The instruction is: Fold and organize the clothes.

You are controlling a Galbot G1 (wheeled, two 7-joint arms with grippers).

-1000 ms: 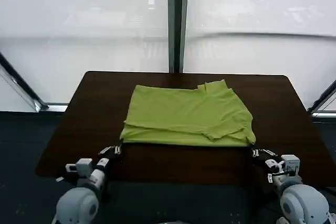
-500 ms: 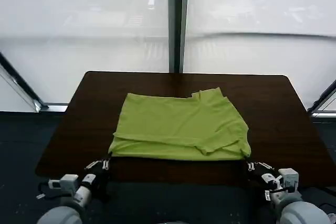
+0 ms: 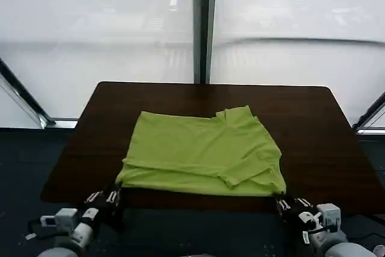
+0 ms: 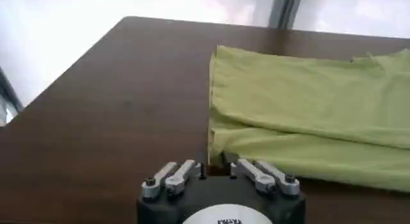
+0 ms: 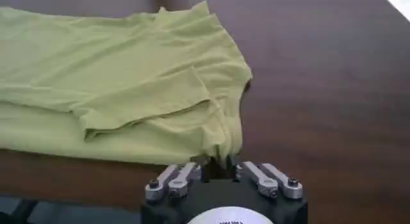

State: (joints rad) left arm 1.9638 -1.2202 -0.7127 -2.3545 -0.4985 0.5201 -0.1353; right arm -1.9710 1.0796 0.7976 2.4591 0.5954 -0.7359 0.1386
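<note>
**Both pincers drag the folded shirt toward the near edge of the desk**

The lime-green t-shirt [image 3: 201, 151] lies folded across the middle of the dark desk [image 3: 319, 124], its near hem close to the desk's near edge. The left pincer [image 3: 103, 197] sits at the shirt's near left corner, and the left wrist view shows its fingers apart at that corner of fabric [image 4: 216, 162]. The right pincer [image 3: 293, 203] is at the near right corner, its fingers likewise apart at the bunched hem [image 5: 221, 156].

The step in hand looks like sliding the shirt toward the robot, probably to square it up for the next fold. To do it well, both arms should pull evenly and at the same pace, so the near hem stays parallel to the desk edge and the fold on top does not skew. Keep the grip low, just over the surface, so the thin fabric glides rather than lifts and spills open. The loose sleeve flap [image 5: 144, 100] on the right could shift if tugged sharply.
</note>
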